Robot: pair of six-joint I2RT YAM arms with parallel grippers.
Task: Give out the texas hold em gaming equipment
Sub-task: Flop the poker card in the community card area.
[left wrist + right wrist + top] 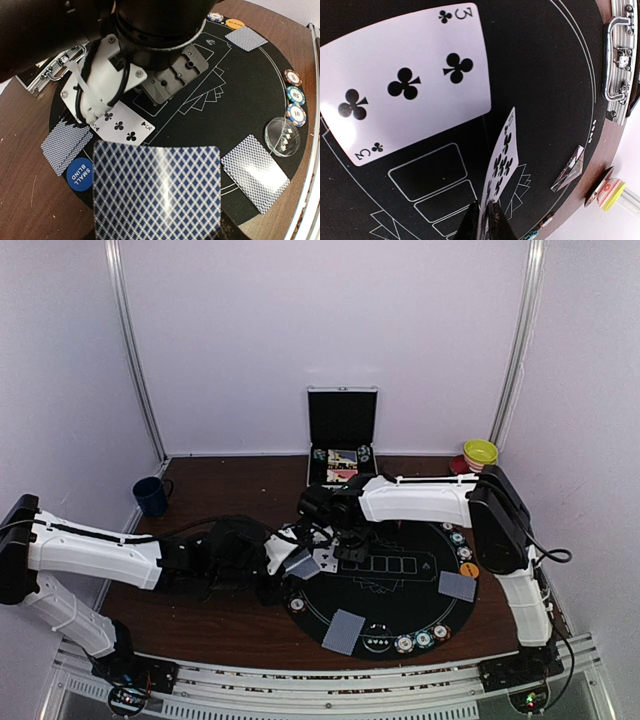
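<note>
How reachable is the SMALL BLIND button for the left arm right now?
Probably close enough: nothing lies on the SMALL BLIND button. But the left gripper is shut on blue-backed cards, so a grasp looks unlikely.

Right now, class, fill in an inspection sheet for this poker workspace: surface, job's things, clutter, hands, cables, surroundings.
Surface: black round mat on brown table.
Job's things: three of clubs face up; face-down cards, chips and Small Blind button around mat's edge.
Clutter: blue mug, open silver case, stacked bowls.
Hands: left hand holds blue-backed cards; right hand pinches a clubs card on edge.
Cables: black lead loops beside right arm.
Surroundings: plain white walls.
</note>
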